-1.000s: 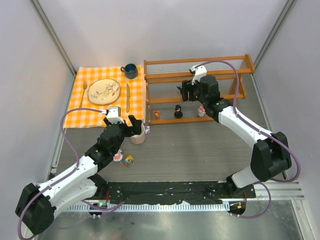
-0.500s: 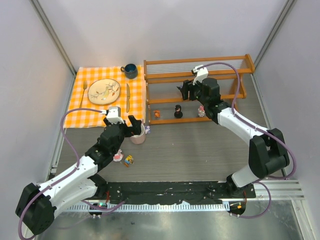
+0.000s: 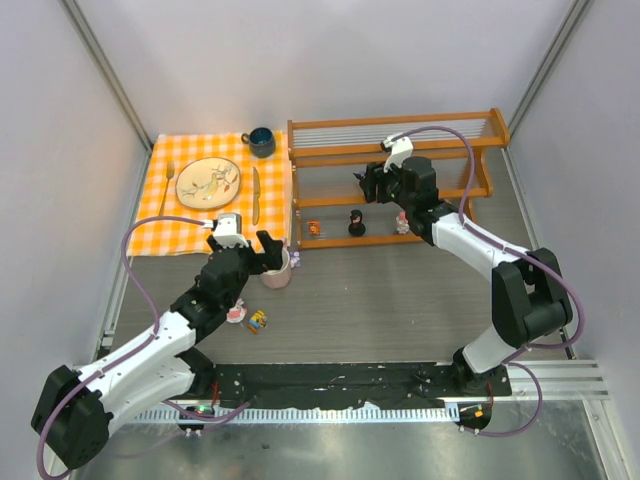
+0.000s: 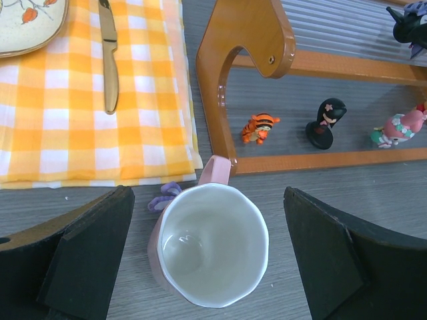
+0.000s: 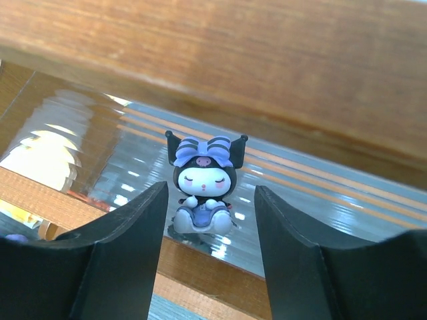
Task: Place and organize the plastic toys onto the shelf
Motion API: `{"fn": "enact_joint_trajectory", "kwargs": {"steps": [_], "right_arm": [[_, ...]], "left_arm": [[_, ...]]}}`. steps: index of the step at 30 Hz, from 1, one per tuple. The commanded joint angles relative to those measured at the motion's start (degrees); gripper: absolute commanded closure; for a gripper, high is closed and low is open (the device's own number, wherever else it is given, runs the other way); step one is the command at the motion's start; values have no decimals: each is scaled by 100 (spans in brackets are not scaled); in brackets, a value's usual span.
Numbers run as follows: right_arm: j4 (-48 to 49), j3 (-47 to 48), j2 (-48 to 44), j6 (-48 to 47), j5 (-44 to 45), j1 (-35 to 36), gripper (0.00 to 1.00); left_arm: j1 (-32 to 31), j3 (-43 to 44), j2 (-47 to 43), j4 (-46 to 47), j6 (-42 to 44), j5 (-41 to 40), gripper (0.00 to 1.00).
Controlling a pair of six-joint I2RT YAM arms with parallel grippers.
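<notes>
The wooden shelf (image 3: 440,125) stands at the back. My right gripper (image 3: 368,186) is open at its middle rail. In the right wrist view a black-and-purple toy (image 5: 203,183) sits on the rail (image 5: 200,263) between my open fingers (image 5: 133,240), not touched by them. An orange tiger toy (image 3: 314,228), a black toy (image 3: 356,222) and a pink-white toy (image 3: 403,222) stand on the bottom tier. My left gripper (image 3: 264,250) is open over the white-and-pink mug (image 4: 213,247). A purple toy (image 4: 163,195) lies beside the mug. A pink-white toy (image 3: 236,314) and a yellow toy (image 3: 258,320) lie on the table.
An orange checked cloth (image 3: 185,225) lies at the left with a plate (image 3: 208,181), a fork (image 3: 167,185) and a knife (image 3: 256,193). A dark blue cup (image 3: 262,141) stands at its far corner. The shelf's end post (image 4: 247,33) rises just beyond the mug.
My right gripper and wrist have shifted slightly left along the shelf rail. The left arm and the toys on the table have not moved.
</notes>
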Motion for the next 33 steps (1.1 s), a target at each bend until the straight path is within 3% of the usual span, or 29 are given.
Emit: {"fn": "enact_joint_trajectory", "kwargs": {"steps": [1, 7, 13, 23, 33], "right_arm": [[353, 162, 46, 66, -95, -27, 42], [336, 162, 73, 127, -95, -45, 56], [371, 101, -32, 154, -113, -62, 76], [248, -233, -1016, 232, -192, -62, 80], [-1146, -716, -2325, 759, -96, 289, 81]], "left_arm": [[37, -21, -6, 341, 41, -7, 0], [46, -30, -6, 350, 41, -7, 0], [46, -39, -15, 350, 32, -7, 0], [54, -48, 3, 376, 32, -15, 0], [63, -223, -261, 516, 50, -112, 0]]}}
